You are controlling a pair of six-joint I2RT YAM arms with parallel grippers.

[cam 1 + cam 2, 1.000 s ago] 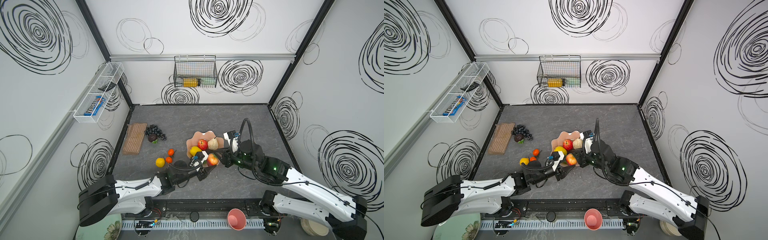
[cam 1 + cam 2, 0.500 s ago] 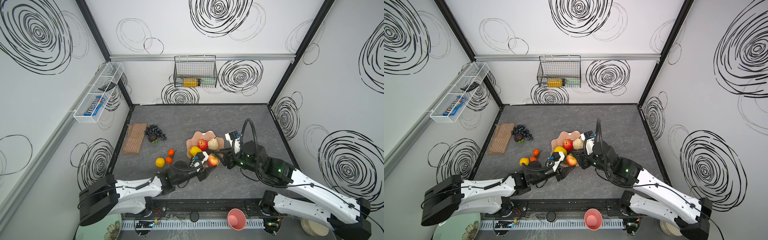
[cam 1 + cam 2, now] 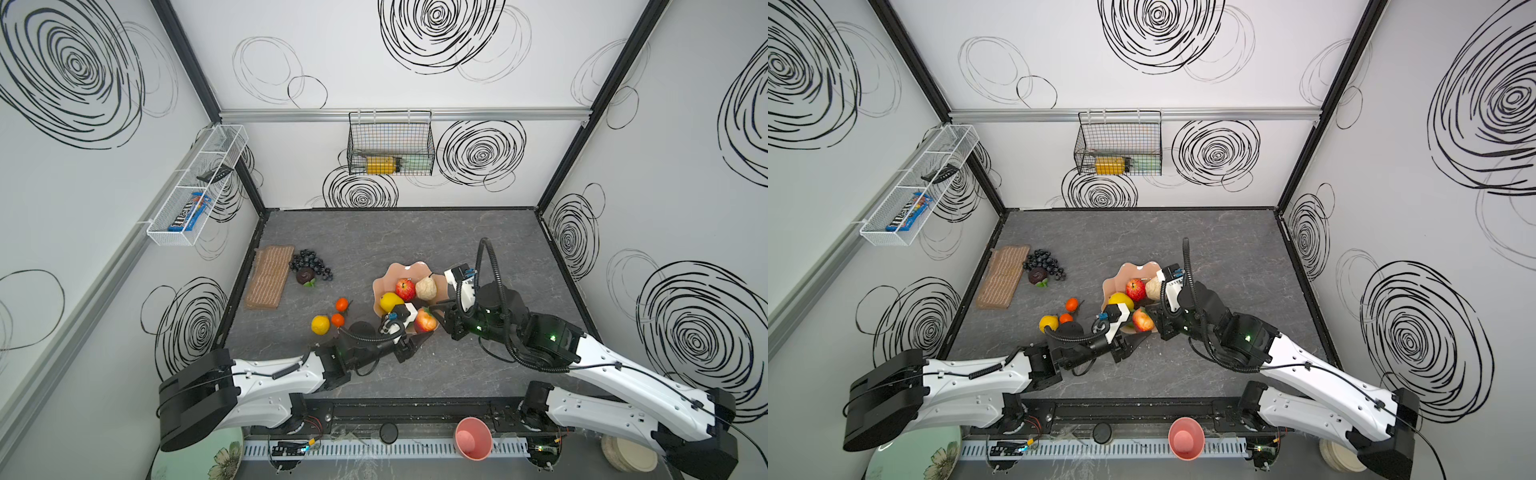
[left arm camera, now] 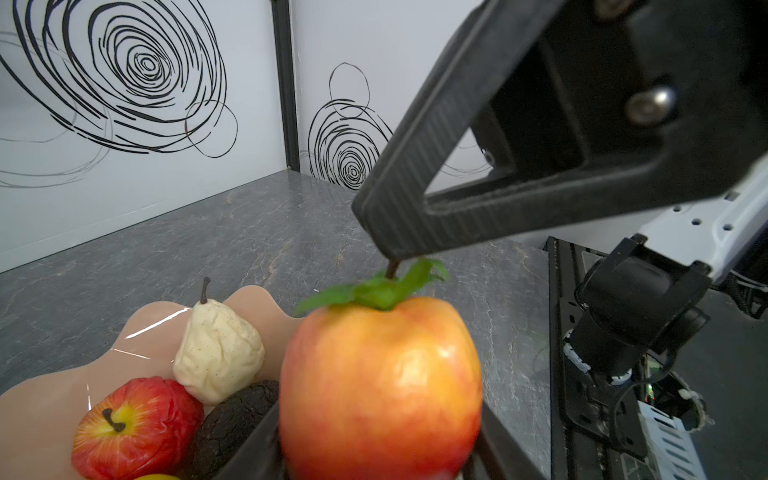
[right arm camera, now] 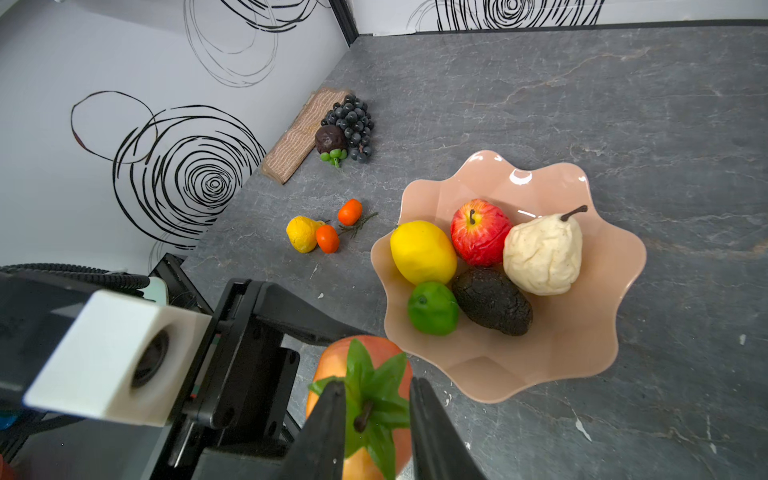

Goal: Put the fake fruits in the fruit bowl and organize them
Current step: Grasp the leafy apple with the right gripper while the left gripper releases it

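Glossy orange-red apple (image 4: 380,386) wears green leaves around a dark stem.

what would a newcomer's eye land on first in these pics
The big orange-red apple stands out, clamped in the left gripper beside the rim of the pink fruit bowl, with the jaws of the right gripper open either side of its stem. The bowl holds a lemon, red apple, pear, lime and avocado; black grapes, small oranges and a second lemon lie loose on the grey table.

Only "m&m's" is legible, on the blue packet (image 3: 187,214).
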